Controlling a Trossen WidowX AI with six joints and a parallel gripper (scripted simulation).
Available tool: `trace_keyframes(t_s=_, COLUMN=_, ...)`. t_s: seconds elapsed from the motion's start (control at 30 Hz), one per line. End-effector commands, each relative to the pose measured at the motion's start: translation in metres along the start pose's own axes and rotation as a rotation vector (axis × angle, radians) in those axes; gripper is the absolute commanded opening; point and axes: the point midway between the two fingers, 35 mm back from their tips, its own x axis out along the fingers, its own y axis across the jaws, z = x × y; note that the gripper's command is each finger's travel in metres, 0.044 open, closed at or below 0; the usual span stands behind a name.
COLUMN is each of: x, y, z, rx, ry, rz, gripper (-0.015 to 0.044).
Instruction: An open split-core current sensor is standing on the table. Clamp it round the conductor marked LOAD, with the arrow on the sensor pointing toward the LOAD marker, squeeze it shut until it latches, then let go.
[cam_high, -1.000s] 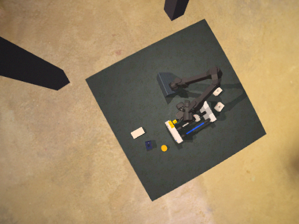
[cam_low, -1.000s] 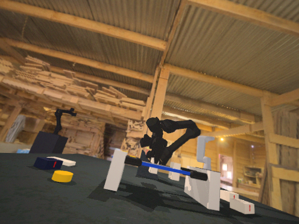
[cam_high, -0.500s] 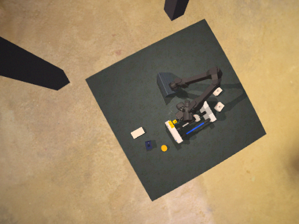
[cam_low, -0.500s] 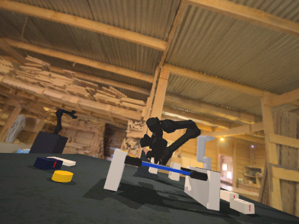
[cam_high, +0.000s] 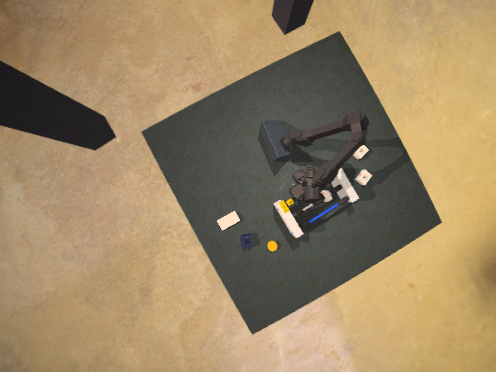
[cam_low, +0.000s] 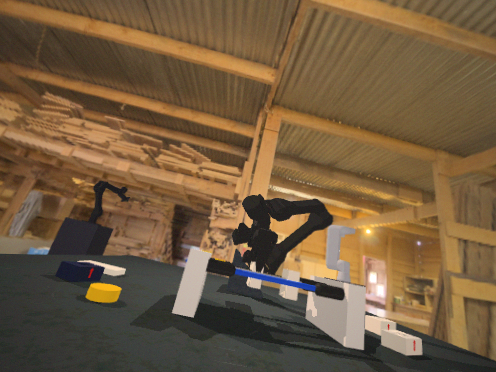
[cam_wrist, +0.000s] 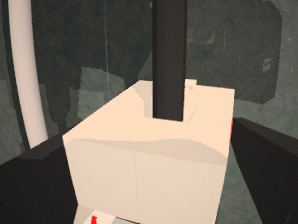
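Observation:
The cream-white current sensor (cam_wrist: 150, 175) fills the middle of the wrist view. My gripper (cam_wrist: 161, 129) is shut on it, one dark finger on each side. A straight dark conductor (cam_wrist: 169, 55) runs into the slot in the sensor's upper face. A red mark shows on a pale part at the bottom edge; the arrow's full direction and the latch are hidden. In the top and exterior views the arm hides the sensor, above the rear of the white conductor stand (cam_high: 289, 220) (cam_low: 192, 282). Yellow tags (cam_high: 284, 206) sit at the stand's left end; their lettering is unreadable.
A blue-banded conductor (cam_high: 324, 213) (cam_low: 272, 278) spans the stand's front. Two white blocks (cam_high: 364, 177) (cam_low: 401, 342) lie beyond its right end. A yellow disc (cam_high: 272, 246) (cam_low: 103, 293), a navy block (cam_high: 248, 243) (cam_low: 80, 271) and a cream block (cam_high: 228, 220) lie left. A pale rod (cam_wrist: 22, 65) runs beside the left finger.

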Motion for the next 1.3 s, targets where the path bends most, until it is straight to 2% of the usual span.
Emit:
trace_keyframes(t_s=0.0, x=0.0, y=0.0, z=0.0, rx=0.0, ry=0.0, rz=0.0, gripper=0.0207)
trace_keyframes(t_s=0.53, x=0.0, y=0.0, z=0.0, rx=0.0, ry=0.0, rz=0.0, gripper=0.0101)
trace_keyframes(t_s=0.67, x=-0.0013, y=0.0009, z=0.0005, rx=0.003, ry=0.0, rz=-0.037, gripper=0.0)
trace_keyframes(t_s=0.73, x=-0.0028, y=0.0016, z=0.0007, rx=0.005, ry=0.001, rz=-0.074, gripper=0.0)
trace_keyframes(t_s=0.77, x=-0.001, y=-0.0001, z=-0.0003, rx=0.01, ry=0.004, rz=-0.035, gripper=0.0)
trace_keyframes(t_s=1.27, x=-0.0009, y=0.0001, z=0.0001, rx=0.005, ry=0.001, rz=-0.038, gripper=0.0)
